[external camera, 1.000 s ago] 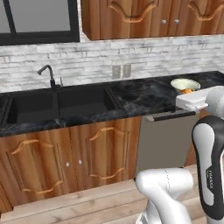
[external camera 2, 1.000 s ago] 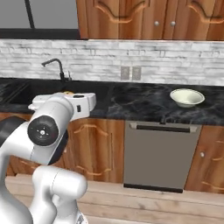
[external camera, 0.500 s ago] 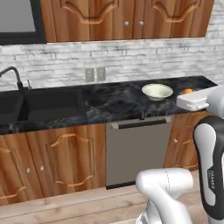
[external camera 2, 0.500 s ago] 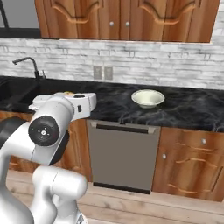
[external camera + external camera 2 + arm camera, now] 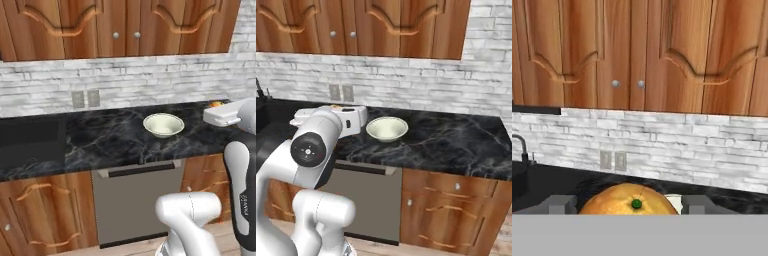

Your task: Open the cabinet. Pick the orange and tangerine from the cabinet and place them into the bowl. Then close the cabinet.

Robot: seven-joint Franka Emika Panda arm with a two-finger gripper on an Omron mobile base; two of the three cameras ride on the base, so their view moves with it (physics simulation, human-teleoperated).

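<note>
Kitchen wall of pale grey brick, with a double outlet (image 5: 85,98) set in it above a black marbled bench (image 5: 115,137). A steel-fronted dishwasher (image 5: 137,200) sits under the bench, flanked by low wooden cabinet doors. Part of a dark sink (image 5: 30,142) shows at the left edge of the left base view.

The cabinet (image 5: 125,27) hangs above the brick: reddish-brown doors with arched panels, two small round silver knobs side by side at the centre seam. Both doors visible here are closed.

The bowl (image 5: 163,124) stands upright on the bench, above the dishwasher, near the front half of the bench. Pale cream; nothing inside it that I can make out.

Claw (image 5: 629,204): in the hand view the two finger tips stand on either side of an orange (image 5: 629,201), round, with a green stem dot facing the camera. Fingers are clamped on the fruit, one at each flank. In the left base view a sliver of orange colour peeks past the white hand, to the right of the bowl and apart from it. In the right base view the hand sits left of the bowl, at about bench height.
</note>
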